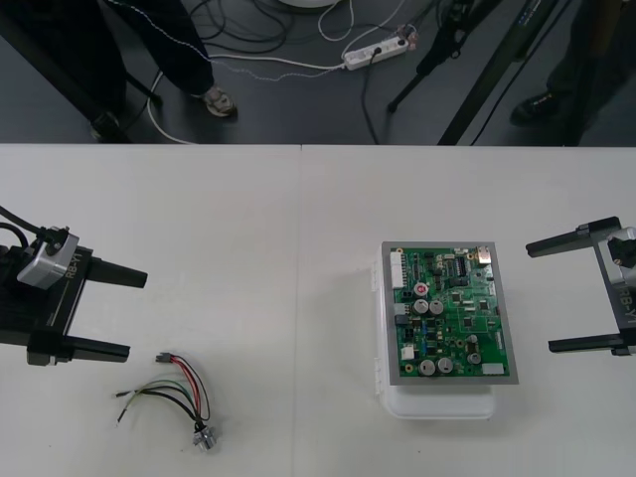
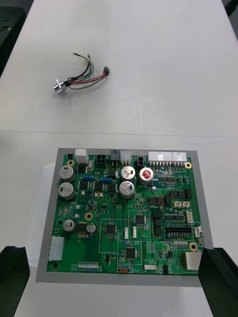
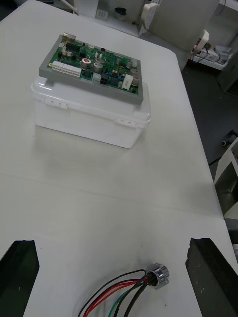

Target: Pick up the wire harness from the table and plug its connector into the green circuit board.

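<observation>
The left claw waits at the left side, its two black fingers spread wide and pointing inward. The right claw waits at the right side. Its fingers are spread wide too, holding nothing.

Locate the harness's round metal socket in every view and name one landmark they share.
Front view: socket on the table, left of the board and nearer the robot.
Right wrist view: socket on the table beyond the board.
Left wrist view: socket near the left claw, the board far beyond.
Shared landmark: the board on its white base.
</observation>
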`<state>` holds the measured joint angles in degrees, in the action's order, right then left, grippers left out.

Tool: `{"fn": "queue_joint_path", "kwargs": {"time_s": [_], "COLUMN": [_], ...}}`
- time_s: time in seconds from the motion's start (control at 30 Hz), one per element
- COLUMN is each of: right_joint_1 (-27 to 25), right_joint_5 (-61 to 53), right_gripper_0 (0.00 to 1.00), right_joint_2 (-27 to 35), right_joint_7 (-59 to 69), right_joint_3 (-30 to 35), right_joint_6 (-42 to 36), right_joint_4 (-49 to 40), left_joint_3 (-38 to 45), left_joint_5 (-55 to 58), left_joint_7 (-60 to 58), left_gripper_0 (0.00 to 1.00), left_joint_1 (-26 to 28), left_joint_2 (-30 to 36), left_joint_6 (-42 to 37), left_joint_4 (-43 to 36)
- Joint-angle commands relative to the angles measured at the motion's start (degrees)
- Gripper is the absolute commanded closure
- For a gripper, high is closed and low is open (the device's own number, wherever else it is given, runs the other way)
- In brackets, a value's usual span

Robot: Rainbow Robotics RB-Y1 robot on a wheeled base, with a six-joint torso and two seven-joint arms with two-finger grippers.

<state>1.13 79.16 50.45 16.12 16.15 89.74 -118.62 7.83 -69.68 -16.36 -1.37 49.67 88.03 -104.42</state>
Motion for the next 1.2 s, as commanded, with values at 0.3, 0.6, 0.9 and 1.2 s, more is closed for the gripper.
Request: {"fn": "queue_joint_path", "kwargs": {"time_s": [0.3, 0.6, 0.9, 1.2], "right_joint_1": [-0.69, -0.69, -0.69, -0.69], "right_joint_5": [0.21, 0.21, 0.21, 0.21], "right_gripper_0": [0.0, 0.0, 0.0, 0.0], "right_joint_2": [0.7, 0.7, 0.7, 0.7], "right_joint_7": [2.08, 2.08, 2.08, 2.08], "right_joint_3": [1.78, 1.78, 1.78, 1.78], "right_joint_6": [0.26, 0.26, 0.26, 0.26], "right_joint_4": [-1.53, -1.53, -1.53, -1.53], "left_joint_3": [0.88, 0.88, 0.88, 0.88], "left_joint_5": [0.95, 0.95, 0.95, 0.95], "left_joint_7": [-0.87, -0.87, -0.87, -0.87], "left_gripper_0": [0.12, 0.12, 0.13, 0.12], "left_joint_1": [1.55, 1.55, 1.55, 1.55], "left_joint_2": [0.07, 0.07, 0.07, 0.07], "left_joint_6": [1.97, 1.97, 1.97, 1.97], "left_joint_4": [-1.49, -1.49, -1.49, -1.49]}}
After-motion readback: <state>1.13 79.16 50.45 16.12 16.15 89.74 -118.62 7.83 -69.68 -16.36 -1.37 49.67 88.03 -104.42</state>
